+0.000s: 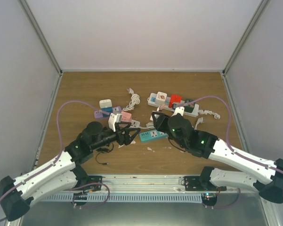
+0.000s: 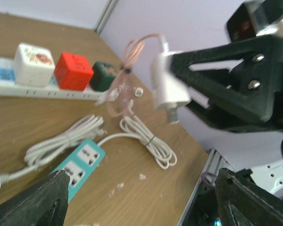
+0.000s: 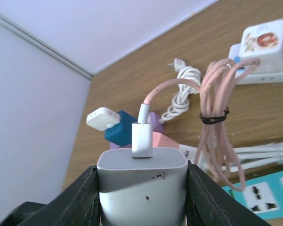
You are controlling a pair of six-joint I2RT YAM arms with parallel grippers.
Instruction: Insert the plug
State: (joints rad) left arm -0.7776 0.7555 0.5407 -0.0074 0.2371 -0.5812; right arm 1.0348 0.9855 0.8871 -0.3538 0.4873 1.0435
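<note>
The right fingers point(image 3: 80, 200) are clamped on both side faces of the white USB charger point(image 3: 142, 181), its body squeezed square between them. Looks like a carry grip: sides pinched so the prong face stays free. The pink cable point(image 3: 216, 122) leaves the charger's top through a white connector and hangs just beyond the fingers as a tied bundle, so it trails rather than snags.

The left fingers point(image 2: 37, 202) are spread wide with nothing between them. My guess: moving in to take the charger. Just past the tip of one of them the teal power strip point(image 2: 82, 165) lies flat on the tabletop point(image 2: 28, 122), visible sockets up and empty. Likely the target.

From the left wrist view, the charger sits in the air above and beyond the gap between the left fingers. Prongs point down, apart from the teal strip, not inserted yet.

Farther out: a coiled white cable point(image 2: 146, 141), then a white power strip point(image 2: 4, 84) carrying a white cube adapter point(image 2: 34, 63), a red one point(image 2: 73, 70) and a dark green one point(image 2: 101, 75).

Labels: the white cube has a reddish print on top, unreadable. No brand legible anywhere.
</note>
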